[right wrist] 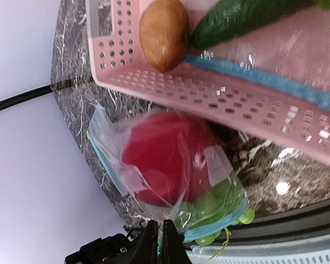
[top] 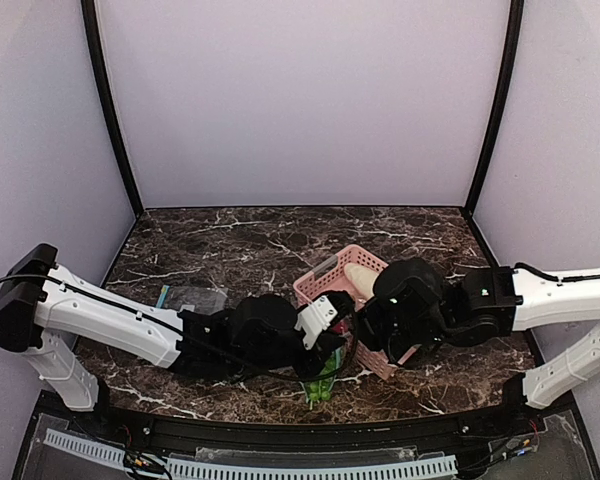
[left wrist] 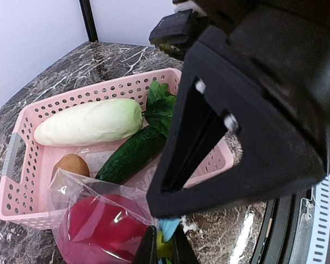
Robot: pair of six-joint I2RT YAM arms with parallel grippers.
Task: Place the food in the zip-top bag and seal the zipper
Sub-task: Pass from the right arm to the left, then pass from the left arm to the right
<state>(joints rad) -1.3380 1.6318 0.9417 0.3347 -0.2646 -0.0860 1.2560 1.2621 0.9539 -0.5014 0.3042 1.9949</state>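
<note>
left gripper [left wrist: 164, 248] pinches the blue zipper [left wrist: 168, 224] | right gripper [right wrist: 160, 237] squeezed shut on zip-top bag [right wrist: 114, 144] edge | red fruit [right wrist: 165, 154], green grapes [right wrist: 209, 206] inside

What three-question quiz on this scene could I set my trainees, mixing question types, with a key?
1. True or false: the red fruit is inside the clear bag.
2. Which lies in the pink basket? A cucumber; B banana; C carrot.
3. Fill in: the left gripper is shut on the bag's light blue ____.
Key: 1 true; 2 A; 3 zipper.
</note>
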